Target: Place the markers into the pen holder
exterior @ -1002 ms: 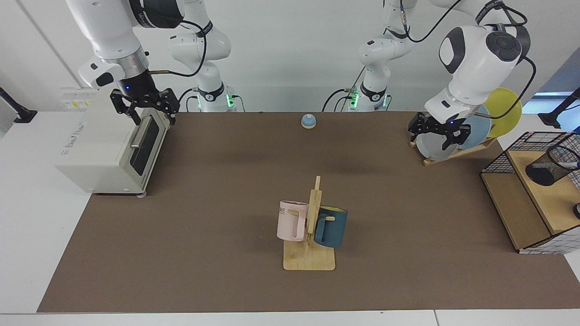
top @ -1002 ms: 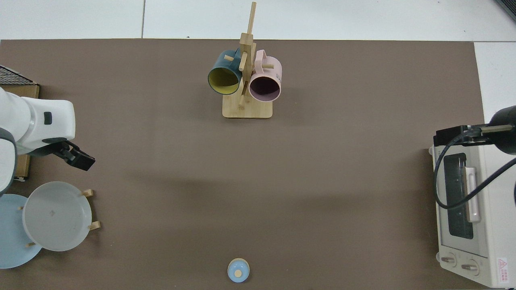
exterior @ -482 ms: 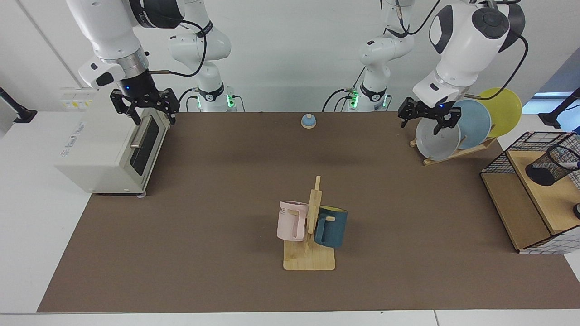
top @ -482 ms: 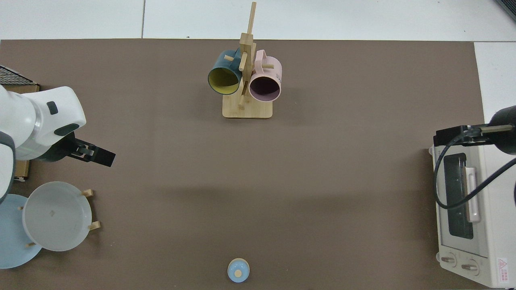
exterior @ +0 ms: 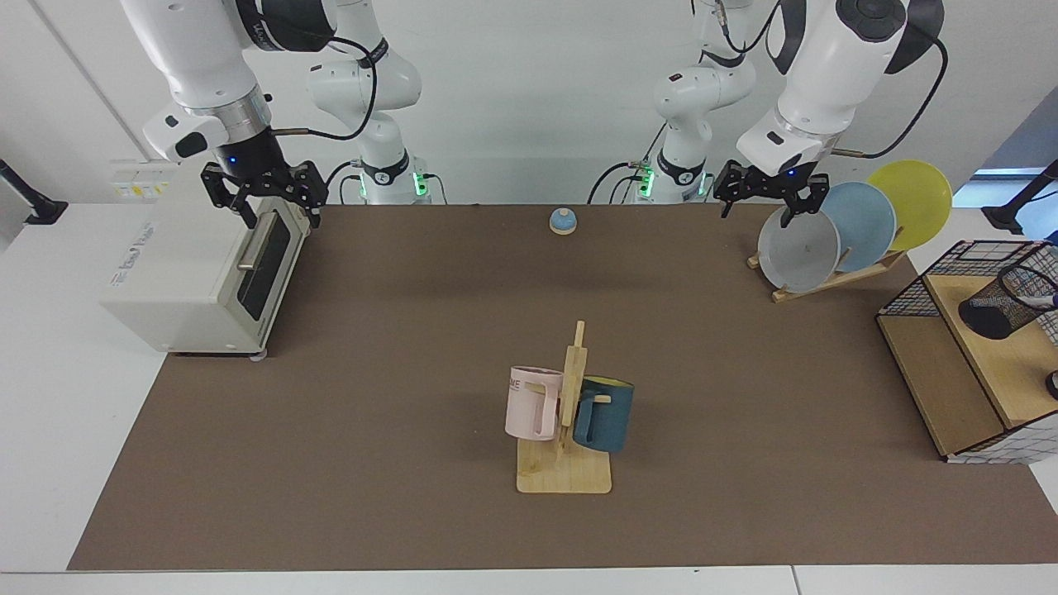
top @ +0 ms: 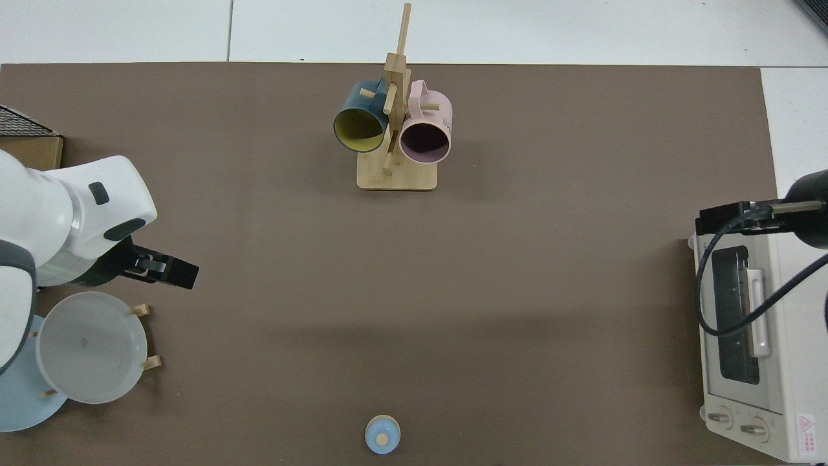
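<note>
Facing view. The left gripper [exterior: 771, 199] is seen held in the air above the upper rim of the grey plate [exterior: 798, 249], its two fingers spread apart with nothing between them. Below and beside it the plate rack [exterior: 835, 279] carries the grey plate, a blue plate [exterior: 864, 225] and a yellow plate [exterior: 913, 202]. Well away from this gripper, toward the table's end, the wire-grid basket [exterior: 909, 291] with wooden shelves is shown; on its upper shelf the pen holder [exterior: 996, 307] lies tilted, and a white marker [exterior: 1043, 303] with blue print is partly visible at its mouth; how far it sits inside cannot be told. The right gripper [exterior: 264, 200] is held just above the top front edge of the toaster oven [exterior: 178, 273], fingers spread and empty; this arm waits. Between the two grippers, at the far table edge, a small blue bell [exterior: 563, 221] is placed; nearer the camera the mug tree [exterior: 570, 430] bears a pink mug [exterior: 533, 402] and a dark blue mug [exterior: 603, 415].

Top view. The left gripper [top: 169, 272] is seen projecting from its white wrist over bare mat, just beside the grey plate [top: 90, 346]; whether its fingers are apart cannot be told here. A corner of the basket [top: 26, 126] is visible beyond the wrist; the pen holder and marker lie outside this view. The right gripper [top: 734, 217] is partly shown over the toaster oven [top: 757, 362].
</note>
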You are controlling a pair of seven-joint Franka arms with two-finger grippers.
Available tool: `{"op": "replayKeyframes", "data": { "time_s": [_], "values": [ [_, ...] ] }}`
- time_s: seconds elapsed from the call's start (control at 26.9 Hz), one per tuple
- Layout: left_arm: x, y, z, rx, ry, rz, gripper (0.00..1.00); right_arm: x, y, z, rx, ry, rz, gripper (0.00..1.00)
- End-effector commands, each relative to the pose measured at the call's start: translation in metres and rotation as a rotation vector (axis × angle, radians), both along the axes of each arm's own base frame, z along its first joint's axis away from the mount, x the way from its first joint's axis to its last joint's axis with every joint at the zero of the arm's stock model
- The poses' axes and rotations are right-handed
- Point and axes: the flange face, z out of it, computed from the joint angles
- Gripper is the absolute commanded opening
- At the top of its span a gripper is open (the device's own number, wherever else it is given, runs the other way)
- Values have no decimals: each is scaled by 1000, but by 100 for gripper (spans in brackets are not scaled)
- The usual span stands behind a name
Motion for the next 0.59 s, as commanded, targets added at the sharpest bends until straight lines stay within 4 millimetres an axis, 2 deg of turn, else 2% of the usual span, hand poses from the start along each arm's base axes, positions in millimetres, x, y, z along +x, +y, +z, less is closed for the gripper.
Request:
{"op": "replayKeyframes", "data": {
  "time_s": [0.0,0.11,0.22,0.37,0.45,0.56],
  "values": [
    [5,12,8,29,-45,22,100,-6,-3,2,4,-2,26,100],
    [9,35,11,5,-81,57,100,-5,-4,1,4,-1,24,100],
    [9,30,12,-9,-85,50,100,-5,-4,1,4,-1,24,100],
    [6,33,6,-17,-75,53,100,-5,-3,1,3,-1,26,100],
    [6,37,0,-22,-68,57,100,-6,-3,2,4,-2,26,100],
    [10,44,3,-40,-104,65,100,-5,-3,1,3,-1,26,100]
  ]
}}
